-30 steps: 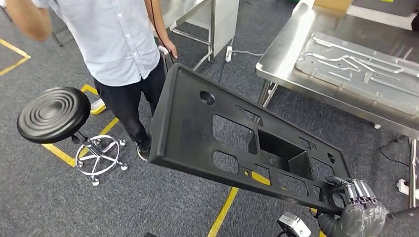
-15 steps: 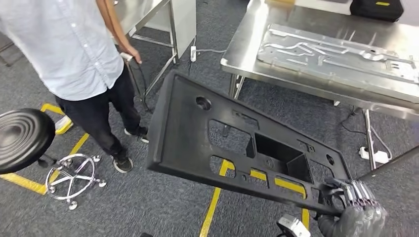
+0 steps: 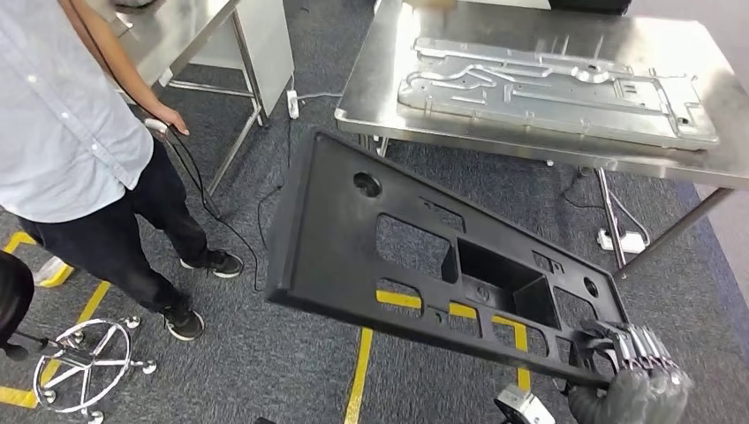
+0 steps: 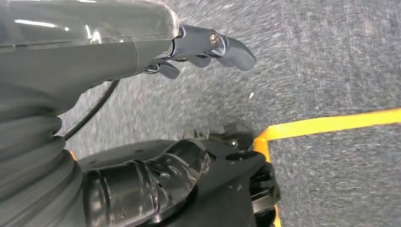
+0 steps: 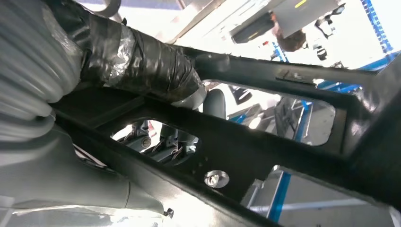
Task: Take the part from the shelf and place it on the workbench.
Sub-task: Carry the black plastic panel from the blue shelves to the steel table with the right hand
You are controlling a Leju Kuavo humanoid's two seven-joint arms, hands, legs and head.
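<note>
Head view: grey carpet floor (image 3: 265, 371) with yellow tape lines (image 3: 358, 380). Steel tabletop (image 3: 371, 79) at 12 to 2 o'clock carries a flat embossed metal plate (image 3: 548, 88). Person (image 3: 71, 150) in a pale shirt stands at 9 to 10 o'clock, one hand near a cable. Black part (image 3: 353, 238), a long plastic panel with cut-outs, hangs tilted in the air over the floor at centre, its far end close to the tabletop edge, not touching. Chrome stool base (image 3: 84, 362) at 8 o'clock. Right hand (image 3: 631, 367) at 5 o'clock grips the panel's near end, fingers curled over its edge. Left hand (image 4: 208, 45), in the left wrist view, holds nothing; fingers loosely apart above the floor.
</note>
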